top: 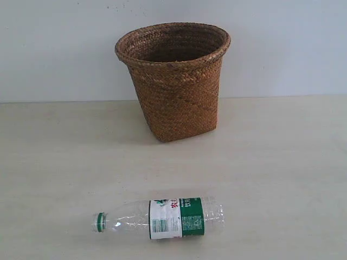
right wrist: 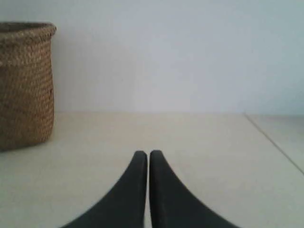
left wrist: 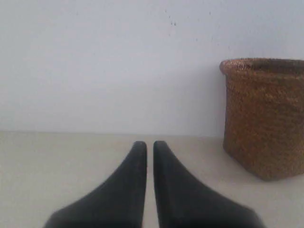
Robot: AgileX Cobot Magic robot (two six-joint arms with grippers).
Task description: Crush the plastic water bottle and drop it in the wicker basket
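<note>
The plastic water bottle (top: 162, 217) lies on its side near the table's front edge, green cap pointing left, uncrushed. The wicker basket (top: 174, 78) stands upright at the back centre, well behind the bottle. Neither arm shows in the exterior view. In the left wrist view my left gripper (left wrist: 149, 145) is shut with nothing in it, well above the table, with the basket (left wrist: 266, 116) ahead and to one side. My right gripper (right wrist: 148, 154) is likewise shut and empty, the basket (right wrist: 23, 83) off to its other side. Neither wrist view shows the bottle.
A pale wooden table (top: 282, 162) runs back to a plain white wall (top: 54, 49). A seam or edge line in the tabletop (right wrist: 275, 142) shows in the right wrist view.
</note>
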